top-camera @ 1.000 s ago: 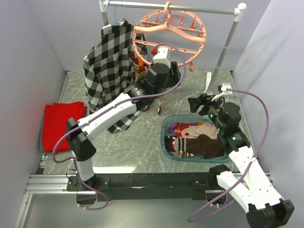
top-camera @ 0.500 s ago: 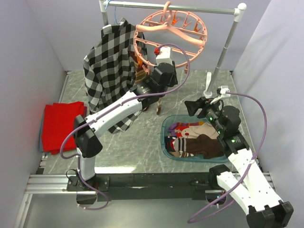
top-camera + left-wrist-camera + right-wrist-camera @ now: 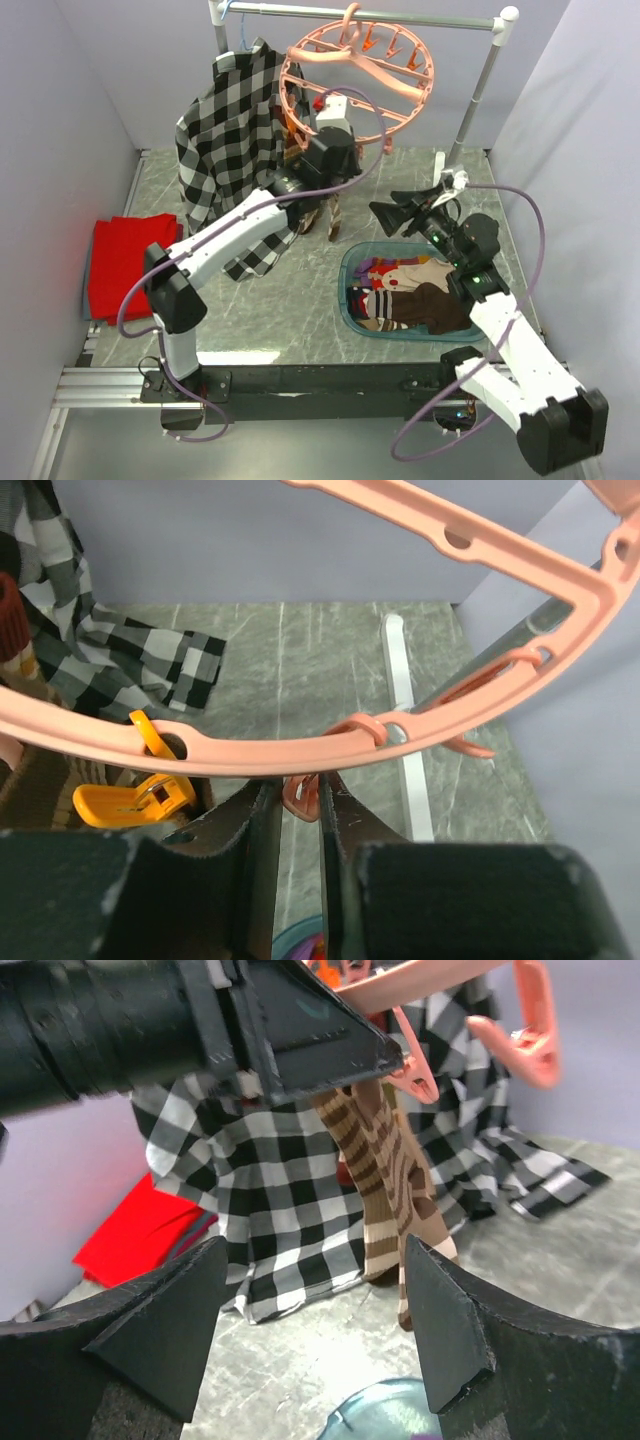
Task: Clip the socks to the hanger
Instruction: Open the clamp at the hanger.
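Note:
The salmon-pink round hanger hangs by its hook from the rail, and its ring crosses the left wrist view. My left gripper reaches up to the ring's near side. Its jaws are pinched on a small pink clip under the ring. Striped brown and tan socks hang from the hanger below that gripper, and they also show in the right wrist view. More socks lie in the teal basin. My right gripper is open and empty, facing the hanging socks from the right.
A black-and-white plaid shirt hangs on the grey rail left of the hanger. A red cloth lies at the table's left. The teal basin sits front right. A yellow clip hangs beside my left fingers.
My left gripper has shifted slightly left along the ring, and the hanger has tilted and swung. My right gripper has risen and moved left toward the hanging socks.

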### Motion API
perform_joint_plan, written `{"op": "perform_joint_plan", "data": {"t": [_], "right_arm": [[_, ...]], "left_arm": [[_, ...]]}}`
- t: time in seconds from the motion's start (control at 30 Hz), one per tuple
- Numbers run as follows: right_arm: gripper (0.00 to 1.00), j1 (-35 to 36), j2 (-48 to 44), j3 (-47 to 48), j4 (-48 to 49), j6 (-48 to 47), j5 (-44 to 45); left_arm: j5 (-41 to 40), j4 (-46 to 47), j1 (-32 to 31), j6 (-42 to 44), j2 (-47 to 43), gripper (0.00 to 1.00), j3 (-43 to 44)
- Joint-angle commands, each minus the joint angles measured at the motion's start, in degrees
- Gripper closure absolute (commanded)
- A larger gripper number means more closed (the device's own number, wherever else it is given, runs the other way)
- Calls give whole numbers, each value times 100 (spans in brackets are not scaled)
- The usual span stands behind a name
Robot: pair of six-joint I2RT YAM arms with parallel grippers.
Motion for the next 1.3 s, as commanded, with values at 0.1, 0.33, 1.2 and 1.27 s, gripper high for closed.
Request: {"op": "perform_joint_plan", "data": {"t": [0.1, 0.33, 1.2, 1.27], "right_arm": [[24, -89, 1200, 532, 1668, -266, -1161], [28, -186, 2353, 1368, 2160, -214, -2059], [27, 42, 3443, 2300, 2108, -434, -1927], [27, 104, 3540, 2405, 2108, -416, -1980]], "left_arm": [[1324, -159, 490, 83, -771, 78, -194], [2168, -309, 790, 205, -1017, 77, -273], [4157, -221, 1379, 645, -1421, 73, -572], [4157, -159, 1414, 619, -1413, 73, -616]]}}
